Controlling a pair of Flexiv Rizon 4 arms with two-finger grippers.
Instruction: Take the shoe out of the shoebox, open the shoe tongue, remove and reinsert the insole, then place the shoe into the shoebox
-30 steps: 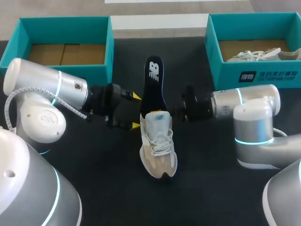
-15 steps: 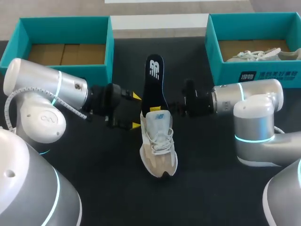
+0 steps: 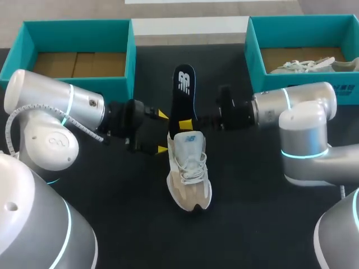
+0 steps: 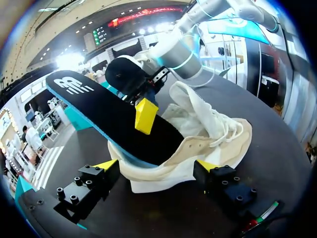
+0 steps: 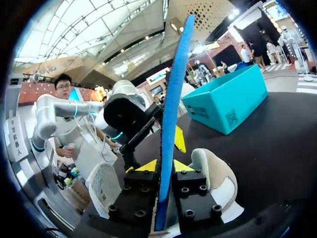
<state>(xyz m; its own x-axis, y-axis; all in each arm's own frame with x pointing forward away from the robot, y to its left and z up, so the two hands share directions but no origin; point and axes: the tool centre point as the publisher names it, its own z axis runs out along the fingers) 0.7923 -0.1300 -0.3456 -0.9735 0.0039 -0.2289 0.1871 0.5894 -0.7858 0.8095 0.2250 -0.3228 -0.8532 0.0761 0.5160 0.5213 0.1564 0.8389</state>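
— What has changed over the last second?
— The right gripper (image 3: 189,123) has come in from beside the shoe (image 3: 189,174) onto the insole (image 3: 183,92). The shoe, the insole and the left gripper (image 3: 162,132) have not shifted.
— What do the wrist views add to the head view?
— The right wrist view shows the insole edge-on, pinched between the right gripper's two tips. The left wrist view shows the left gripper spread wide, both tips against the shoe's heel, holding it on the table (image 3: 252,224), with the insole jutting out of the shoe's opening
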